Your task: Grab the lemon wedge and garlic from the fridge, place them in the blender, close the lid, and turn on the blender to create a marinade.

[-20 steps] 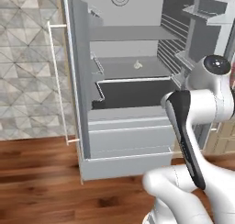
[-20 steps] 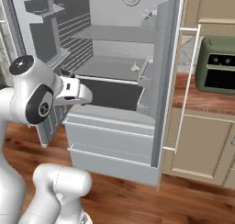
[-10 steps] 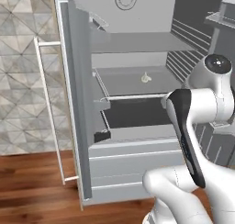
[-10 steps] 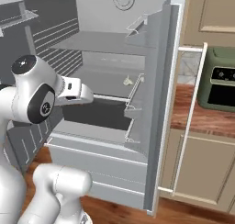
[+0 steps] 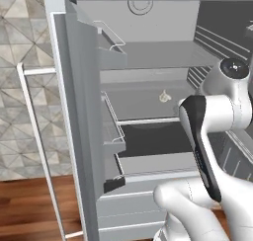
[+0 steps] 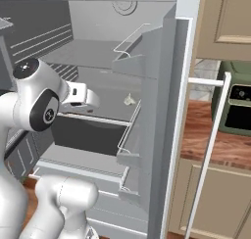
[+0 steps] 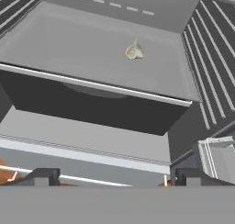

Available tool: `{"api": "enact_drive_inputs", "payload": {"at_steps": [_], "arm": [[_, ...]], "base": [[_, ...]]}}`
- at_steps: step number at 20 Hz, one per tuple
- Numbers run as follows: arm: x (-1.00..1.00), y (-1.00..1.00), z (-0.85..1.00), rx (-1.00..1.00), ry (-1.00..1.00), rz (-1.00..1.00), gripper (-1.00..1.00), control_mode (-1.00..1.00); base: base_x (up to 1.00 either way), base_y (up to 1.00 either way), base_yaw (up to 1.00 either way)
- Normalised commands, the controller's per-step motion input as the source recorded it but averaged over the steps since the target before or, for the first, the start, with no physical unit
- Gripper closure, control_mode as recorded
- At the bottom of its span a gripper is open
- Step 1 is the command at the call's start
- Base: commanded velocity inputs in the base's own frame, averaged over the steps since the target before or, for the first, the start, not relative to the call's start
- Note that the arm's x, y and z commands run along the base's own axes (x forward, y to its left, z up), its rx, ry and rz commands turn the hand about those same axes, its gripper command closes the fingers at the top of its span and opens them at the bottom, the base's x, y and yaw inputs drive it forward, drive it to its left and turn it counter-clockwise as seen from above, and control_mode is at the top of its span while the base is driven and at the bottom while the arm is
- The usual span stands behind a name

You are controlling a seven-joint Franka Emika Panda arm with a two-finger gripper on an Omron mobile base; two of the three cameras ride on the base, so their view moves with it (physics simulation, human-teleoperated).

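We found the pincer [image 7: 112, 177] with its jaws spread wide apart and nothing between them. In the hand view its two dark fingertips [image 7: 42, 176] rose at the bottom edge, well apart from each other, aimed into the open fridge [image 7: 114, 16].

Ahead of the pincer and above it lay the garlic [image 7: 133, 50], a small pale lump. It rested on a grey shelf [image 7: 55, 44], towards the back and slightly to the right of the pincer's centre line in the hand view. We saw the garlic well apart from the fingertips, with the white front rail of the shelf [image 7: 92, 84] between them. Below that rail, nearer the pincer, we noted a dark recess and then a lower grey ledge [image 7: 82, 136].

In the left base view the garlic [image 5: 164, 96] sat on the same shelf, beyond the arm's dark-banded link [image 5: 200, 136]. In the right base view we saw the garlic [image 6: 129, 100] just beyond the hand [image 6: 81, 96], to its right, near the wire door racks [image 6: 128, 130]. The fridge door [image 6: 164, 135] stood open beside the arm, with its long white handle [image 6: 208, 145] on the outer side.

We could not make out the lemon wedge.
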Motion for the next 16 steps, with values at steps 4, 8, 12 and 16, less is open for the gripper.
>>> {"api": "enact_drive_inputs", "payload": {"at_steps": [4,8,12,16], "arm": [[0.0,0.0,0.0,0.0,0.0,0.0,-1.0,1.0],[0.08,0.0,-0.23,0.0,-0.11,0.0,-1.0,-1.0],[0.05,0.0,-0.53,0.05,-0.3,0.0,-1.0,-1.0],[0.39,0.0,-0.42,0.1,-0.23,0.0,-1.0,-1.0]], "base": [[0.28,0.0,0.0],[0.04,0.0,0.0],[0.0,0.0,0.0],[0.0,0.0,0.0]]}}
